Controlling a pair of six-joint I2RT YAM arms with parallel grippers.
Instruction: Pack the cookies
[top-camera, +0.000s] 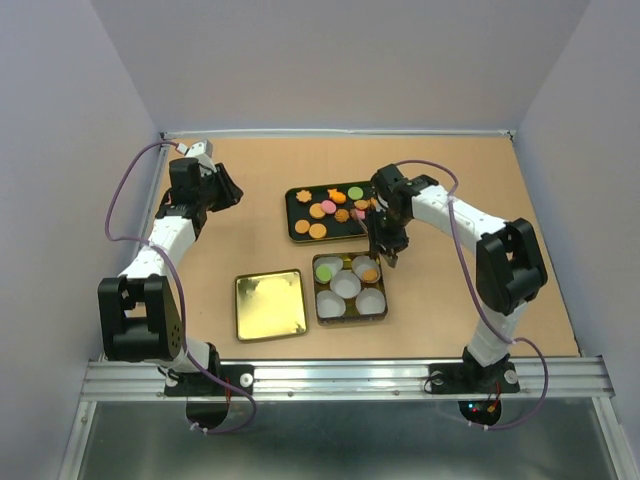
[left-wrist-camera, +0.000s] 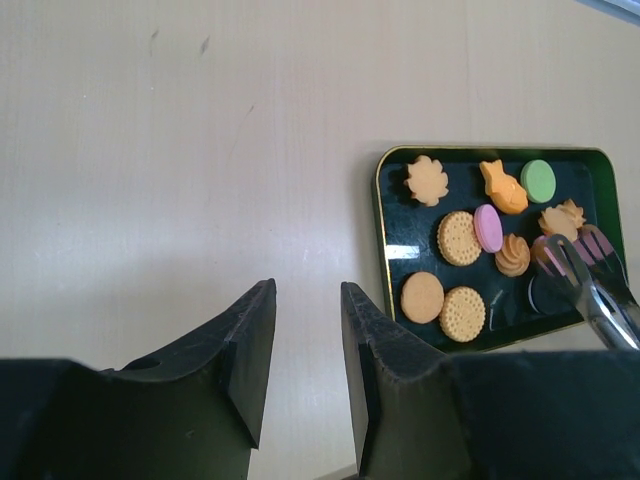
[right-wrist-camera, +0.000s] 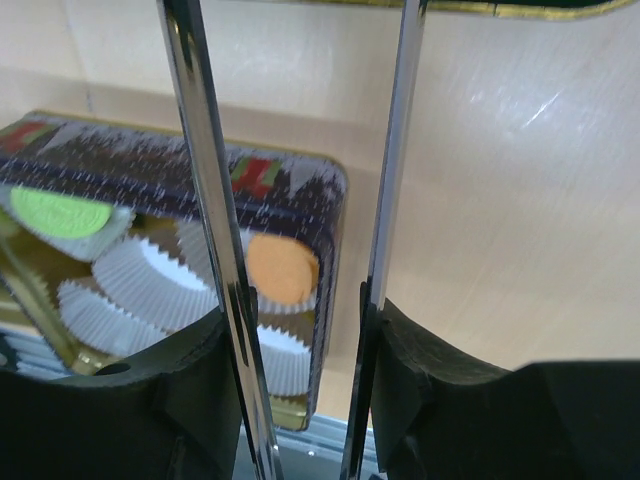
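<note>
Right gripper (right-wrist-camera: 298, 335): clamped on tongs (right-wrist-camera: 198, 180); close the tips squarely around one cookie (left-wrist-camera: 488, 228), lift level
Left gripper (left-wrist-camera: 305, 330): fingers spread, empty

Most of the cookies (top-camera: 317, 211) are laid flat in a single layer on the black tray (left-wrist-camera: 381, 240). In the left wrist view, a leaf-shaped orange piece (left-wrist-camera: 427, 180), a fish-like orange piece (left-wrist-camera: 502, 187) and a round green piece (left-wrist-camera: 538, 180) are ranged along the tray's far edge. Nearer its middle, a ridged round biscuit (left-wrist-camera: 459, 238) is overlapped by a pink oval (left-wrist-camera: 488, 228), with an orange swirl (left-wrist-camera: 513, 256) just beside them. A plain tan round (left-wrist-camera: 422, 297) and a second ridged round (left-wrist-camera: 463, 313) are set at the tray's near edge. Off the tray, just on its near side, a green round (top-camera: 324, 271) and an orange round (top-camera: 370, 274) are each seated flat in white paper cups (top-camera: 346, 285).
</note>
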